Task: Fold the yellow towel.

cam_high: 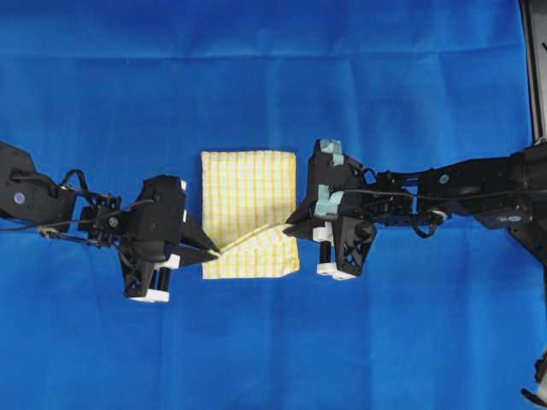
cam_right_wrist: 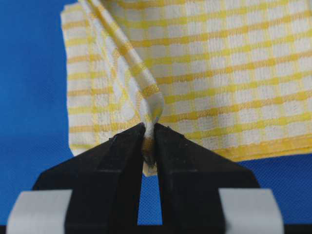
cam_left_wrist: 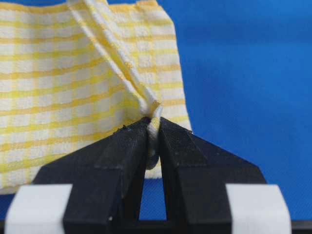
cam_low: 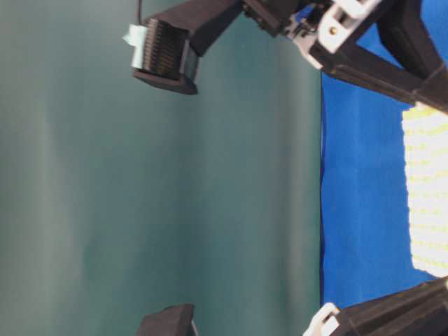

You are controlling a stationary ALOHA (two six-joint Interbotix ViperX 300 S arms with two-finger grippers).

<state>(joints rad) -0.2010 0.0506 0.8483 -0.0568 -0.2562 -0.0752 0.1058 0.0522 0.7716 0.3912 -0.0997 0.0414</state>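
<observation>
left grip: black left gripper [cam_left_wrist: 152, 127] has its two fingers pressed together on a pinched fold of the thin white woven towel with yellow checks and yellow hems [cam_left_wrist: 73, 73]; cloth rises from the fingertips as a taut ridge.
right grip: black right gripper [cam_right_wrist: 149, 130] likewise clamped on a yellow-hemmed edge of the same cloth, a ridge running up from the tips.
key relation: in the overhead view the left gripper [cam_high: 215, 252] pinches at the towel's left edge near its lower corner, the right gripper [cam_high: 289, 227] at the right edge a bit higher; the lifted edge is stretched between them as a slanted band over the lower part of the yellow towel [cam_high: 248, 184].
towel place: lies mid-surface on the large plain blue cloth [cam_high: 256, 77] covering the desk, already in layers, long axis running toward the far edge in the overhead view, the rest flat.
nearer arm: neither, both are on it, one each side.
next move, judged: carry the held edge together over the flat part toward the near hem, keeping it taut and level.
obstacles: none seen on the blue cloth around the towel.
risk: uneven pull would skew the fold or drag the lower layers.
table-level view: blurred, only arm parts and a strip of towel, adds little.
</observation>
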